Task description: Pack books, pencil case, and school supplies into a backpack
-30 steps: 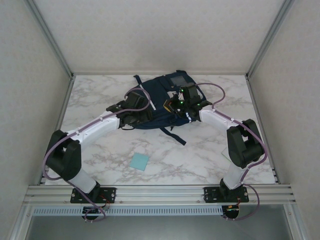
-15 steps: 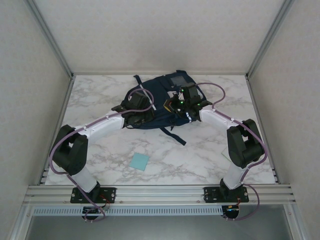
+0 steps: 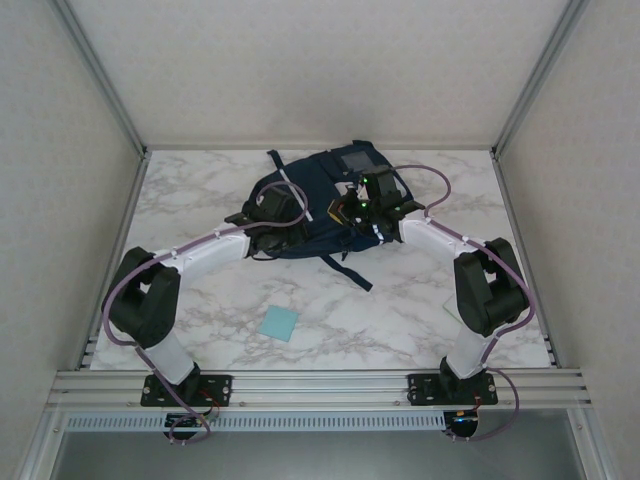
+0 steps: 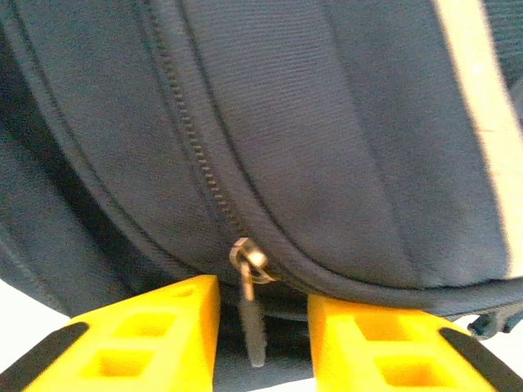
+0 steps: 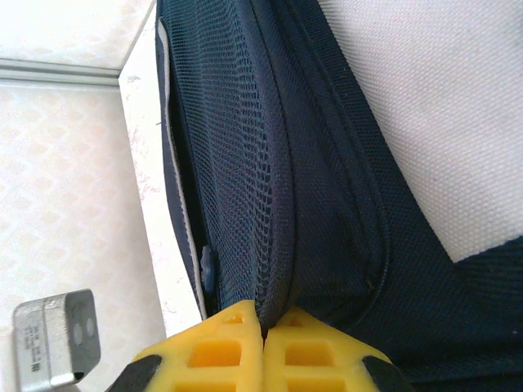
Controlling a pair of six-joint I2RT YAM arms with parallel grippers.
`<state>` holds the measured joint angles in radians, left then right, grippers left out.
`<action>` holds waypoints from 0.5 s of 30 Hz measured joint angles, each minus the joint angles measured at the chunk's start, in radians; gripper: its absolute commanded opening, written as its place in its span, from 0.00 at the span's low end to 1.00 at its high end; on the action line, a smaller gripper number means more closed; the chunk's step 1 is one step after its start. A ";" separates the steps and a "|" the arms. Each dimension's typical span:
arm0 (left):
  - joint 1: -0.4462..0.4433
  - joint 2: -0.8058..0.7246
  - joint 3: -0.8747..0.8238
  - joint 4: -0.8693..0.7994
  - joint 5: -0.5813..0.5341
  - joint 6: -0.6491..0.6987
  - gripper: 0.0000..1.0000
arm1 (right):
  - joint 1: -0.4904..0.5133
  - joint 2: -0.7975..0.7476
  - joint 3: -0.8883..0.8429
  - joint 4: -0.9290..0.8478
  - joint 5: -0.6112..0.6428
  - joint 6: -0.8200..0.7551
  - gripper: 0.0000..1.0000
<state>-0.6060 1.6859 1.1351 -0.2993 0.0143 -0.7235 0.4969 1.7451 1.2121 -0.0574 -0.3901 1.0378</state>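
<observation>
Two grippers at one navy backpack [image 3: 322,178], flat on a marble table [image 3: 190,195].

Left gripper [image 4: 261,296] at the backpack's left edge, yellow fingers [image 4: 147,327] partly spread. One metal zipper pull [image 4: 252,327] hanging in the gap between them, seemingly touching neither. Probably lined up this way so as to close on the pull and draw the zipper along its curved track. Zipper teeth above the pull apparently closed. One pale stripe [image 4: 482,122] running down the fabric to the right of the zipper.

Right gripper [image 5: 263,317] at the backpack's right side, fingers pressed together on a fold of dark fabric just beside a mesh panel [image 5: 237,163]. Likely pinched there to hold the backpack steady, or to lift its edge, during work on the opposite side.

One small light-blue square pad [image 3: 279,323] well in front of the backpack, alone on bare marble and nearer the arm bases. Not yet packed, and well apart from both grippers.

Count: two arms, two grippers, one backpack, one zipper pull, one pad.
</observation>
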 measured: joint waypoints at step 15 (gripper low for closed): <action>0.001 0.060 -0.006 0.072 0.019 0.023 0.06 | -0.002 0.000 0.000 -0.010 0.003 -0.006 0.00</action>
<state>-0.6048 1.7458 1.1294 -0.2276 0.0338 -0.7010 0.4946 1.7451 1.2121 -0.0677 -0.3866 1.0317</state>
